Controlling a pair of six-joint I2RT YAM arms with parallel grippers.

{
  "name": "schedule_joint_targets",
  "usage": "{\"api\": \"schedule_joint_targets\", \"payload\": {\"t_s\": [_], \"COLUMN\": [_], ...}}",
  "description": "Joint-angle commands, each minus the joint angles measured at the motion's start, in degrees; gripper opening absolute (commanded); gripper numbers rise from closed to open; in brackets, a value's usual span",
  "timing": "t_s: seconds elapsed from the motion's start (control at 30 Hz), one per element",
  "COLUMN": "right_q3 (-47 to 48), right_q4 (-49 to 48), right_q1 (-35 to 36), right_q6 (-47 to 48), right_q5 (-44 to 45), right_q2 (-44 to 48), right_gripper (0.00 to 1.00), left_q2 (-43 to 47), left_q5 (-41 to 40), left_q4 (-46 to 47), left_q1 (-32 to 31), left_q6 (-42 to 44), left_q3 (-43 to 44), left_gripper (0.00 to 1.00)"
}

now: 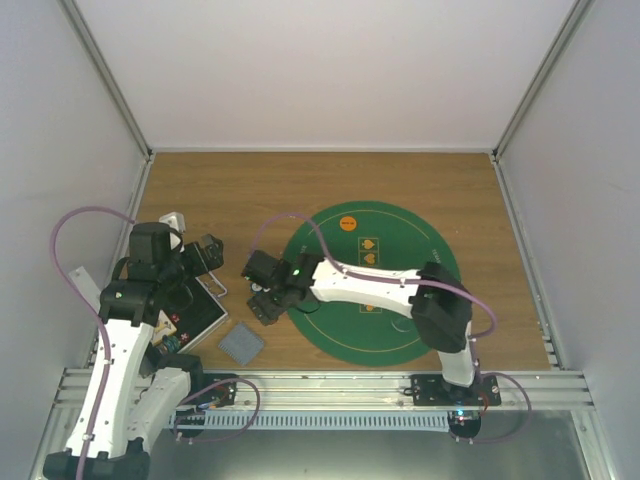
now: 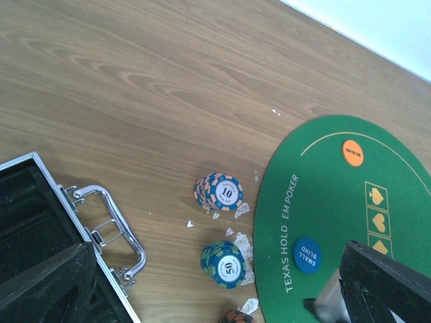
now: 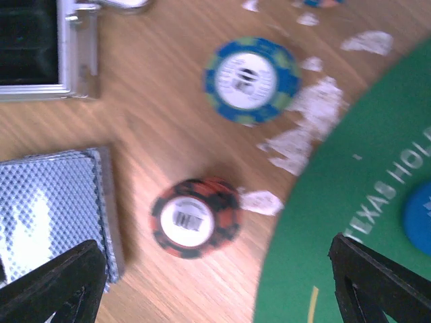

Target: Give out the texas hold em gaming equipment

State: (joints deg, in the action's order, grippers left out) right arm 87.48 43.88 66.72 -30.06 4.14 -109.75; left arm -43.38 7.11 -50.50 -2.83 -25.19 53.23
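Three stacks of striped-edge poker chips stand on the wood just left of the mat: an orange-blue "10" stack, a blue-green "50" stack and a red-black stack. A grey, square textured pad lies beside the red-black stack. An orange disc and a blue "small blind" disc lie on the mat. My right gripper is open and empty, just above the red-black stack. My left gripper is open and empty, over the case's handle.
The big round green mat fills the table's middle right. The open black case with its metal handle lies at the left. Torn clear wrap scraps litter the wood between the chips and the mat edge.
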Motion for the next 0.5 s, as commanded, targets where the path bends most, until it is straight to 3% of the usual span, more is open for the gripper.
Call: {"api": "schedule_joint_targets", "payload": {"t_s": [0.0, 0.47], "right_q3": [7.1, 15.6], "right_q4": [3.8, 10.2], "right_q1": [3.0, 4.7], "right_q6": [5.1, 6.3], "right_q5": [2.4, 5.1], "right_q2": [-5.9, -15.7], "right_gripper": [0.91, 0.82], "left_q2": [0.9, 1.9], "left_q5": [-1.3, -1.0], "left_q4": [0.6, 0.9], "left_q1": [0.8, 0.9], "left_q6": [-1.5, -2.1], "left_q3": [-0.7, -0.7], "left_gripper": [0.99, 0.99]}}
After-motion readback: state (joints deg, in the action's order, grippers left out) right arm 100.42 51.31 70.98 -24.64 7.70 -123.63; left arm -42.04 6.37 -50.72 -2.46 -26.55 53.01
